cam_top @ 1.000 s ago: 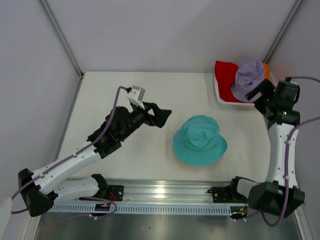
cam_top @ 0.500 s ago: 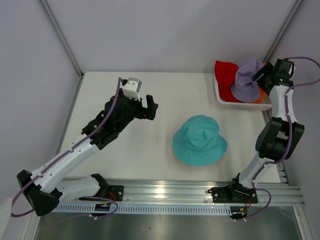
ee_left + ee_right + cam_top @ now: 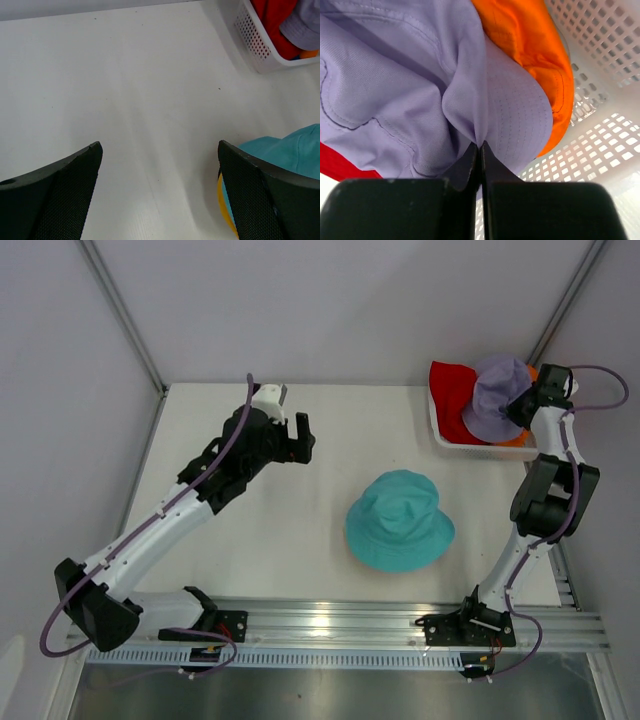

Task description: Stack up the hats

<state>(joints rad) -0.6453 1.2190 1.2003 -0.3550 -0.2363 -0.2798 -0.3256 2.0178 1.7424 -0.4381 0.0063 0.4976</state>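
Inside the white basket [image 3: 610, 140], clamped the right gripper [image 3: 480, 148] on the lavender hat [image 3: 395, 75], at a brim fold.
Held the left gripper [image 3: 159, 147] agape near the teal hat [image 3: 295, 150]; risked the thin pinch slipping, or snagging the orange hat [image 3: 525, 40] lying against it.

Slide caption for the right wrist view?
Right gripper, jaws shut on a fold of the lavender hat; orange hat beside it in the white basket.

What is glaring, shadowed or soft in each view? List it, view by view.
Top external: glare on the metal rail, faint shadow under the teal hat. Left wrist: the left gripper shows dark, soft-edged fingers; the table has soft shadows beside the teal hat and the basket. Right wrist: the lavender hat is sharp to its stitching, the white basket washed out at lower right.
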